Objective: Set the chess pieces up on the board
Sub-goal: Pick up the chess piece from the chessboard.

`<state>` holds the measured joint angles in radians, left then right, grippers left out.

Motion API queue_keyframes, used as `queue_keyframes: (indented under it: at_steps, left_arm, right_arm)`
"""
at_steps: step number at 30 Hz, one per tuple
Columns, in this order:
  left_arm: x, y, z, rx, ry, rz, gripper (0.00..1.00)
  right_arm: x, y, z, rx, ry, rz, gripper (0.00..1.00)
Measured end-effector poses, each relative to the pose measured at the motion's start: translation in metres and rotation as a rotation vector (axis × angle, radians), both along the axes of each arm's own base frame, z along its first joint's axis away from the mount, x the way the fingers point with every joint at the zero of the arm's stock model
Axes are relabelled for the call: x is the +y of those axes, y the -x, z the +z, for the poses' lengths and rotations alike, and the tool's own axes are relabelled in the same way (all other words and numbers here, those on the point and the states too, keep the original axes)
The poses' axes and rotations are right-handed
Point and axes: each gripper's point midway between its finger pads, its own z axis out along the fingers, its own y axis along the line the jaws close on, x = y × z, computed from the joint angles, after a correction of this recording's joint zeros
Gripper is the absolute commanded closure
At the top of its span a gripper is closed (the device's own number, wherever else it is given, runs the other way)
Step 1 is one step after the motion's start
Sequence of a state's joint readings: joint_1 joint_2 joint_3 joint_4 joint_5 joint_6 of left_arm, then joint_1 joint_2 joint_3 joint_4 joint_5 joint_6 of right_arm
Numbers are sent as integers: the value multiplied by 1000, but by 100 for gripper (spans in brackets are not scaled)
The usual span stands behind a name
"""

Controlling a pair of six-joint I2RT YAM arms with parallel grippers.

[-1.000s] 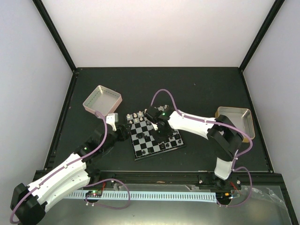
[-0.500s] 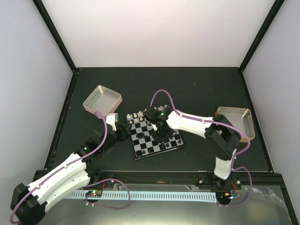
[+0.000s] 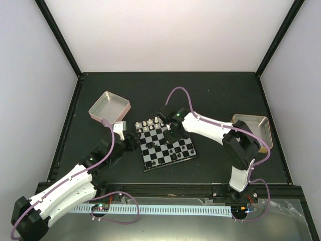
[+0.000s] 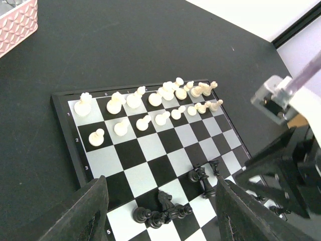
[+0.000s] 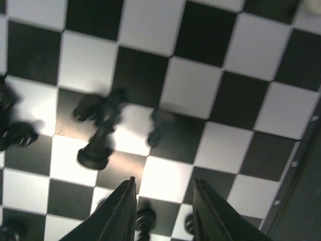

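The board [image 3: 153,156] lies mid-table, and also shows in the left wrist view [image 4: 150,146] and the right wrist view [image 5: 190,91]. White pieces [image 3: 150,123] stand in two rows along its far-left edge [image 4: 160,103]. Black pieces [image 3: 176,150] are scattered on the near-right half; several lie tumbled in a cluster [image 4: 165,208], others lie beside it [image 4: 203,178] [image 5: 98,135]. My right gripper [image 3: 173,133] [image 5: 163,196] hovers low over the black pieces, open and empty. My left gripper [image 3: 131,142] [image 4: 160,221] is open and empty at the board's left edge.
A pink-sided tray [image 3: 109,106] [image 4: 17,20] sits at the back left of the board. A tan-sided tray [image 3: 253,128] sits at the right. The right arm's wrist [image 4: 281,165] hangs over the board's right side.
My right arm has shifted a little toward the far right over the board, uncovering more black pieces. The left arm has not moved.
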<state>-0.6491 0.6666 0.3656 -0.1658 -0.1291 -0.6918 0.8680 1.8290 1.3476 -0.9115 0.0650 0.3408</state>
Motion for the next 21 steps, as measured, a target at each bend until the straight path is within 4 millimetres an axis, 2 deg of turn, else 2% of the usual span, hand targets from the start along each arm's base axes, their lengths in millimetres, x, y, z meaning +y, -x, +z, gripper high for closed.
queue_keyframes:
  at_steps: [4, 9, 21]
  left_arm:
    - [0, 0, 1, -2, 1, 0, 40]
    - [0, 0, 1, -4, 3, 0, 40]
    - [1, 0, 1, -3, 2, 2, 40]
  right_arm:
    - [-5, -21, 2, -30, 3, -32, 63]
    - [5, -37, -6, -52, 12, -11, 60]
    - [11, -41, -27, -22, 53, 46, 71]
